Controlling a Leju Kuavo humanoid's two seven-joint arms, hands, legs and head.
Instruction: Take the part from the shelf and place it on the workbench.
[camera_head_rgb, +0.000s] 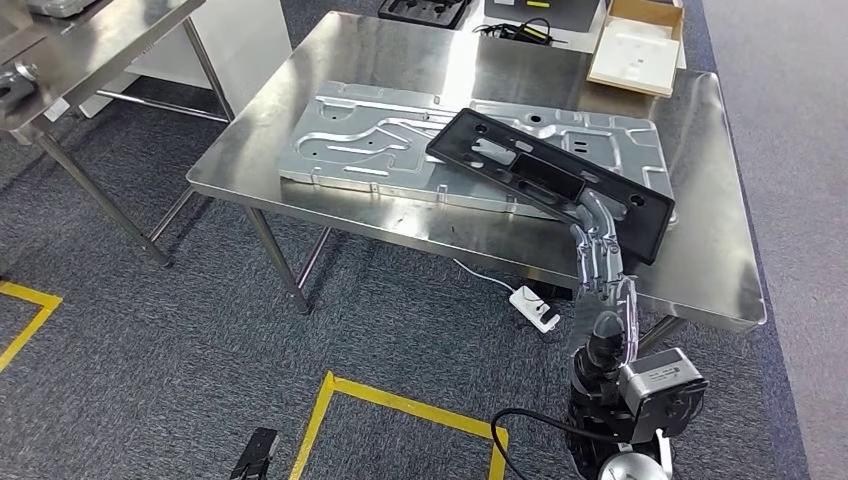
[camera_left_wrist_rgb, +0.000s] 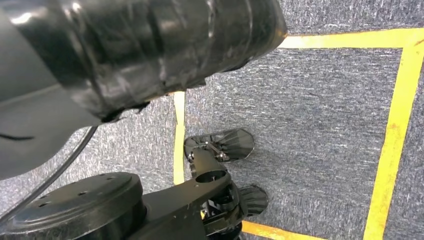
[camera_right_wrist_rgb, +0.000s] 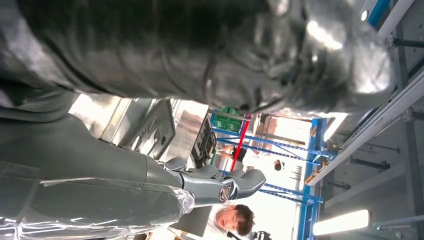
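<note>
Right hand props up the black part, tilted over the surface (silver panel beneath); lower flat before withdrawing. Left hand is open and empty.

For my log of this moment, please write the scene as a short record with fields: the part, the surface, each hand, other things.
part: black plastic frame, lying tilted across the pressed metal panel
surface: steel workbench
right hand: fingers reach up to the frame's near edge; hold unclear
left hand: open and empty
other: cardboard box at the far corner, white power strip on the carpet
</note>
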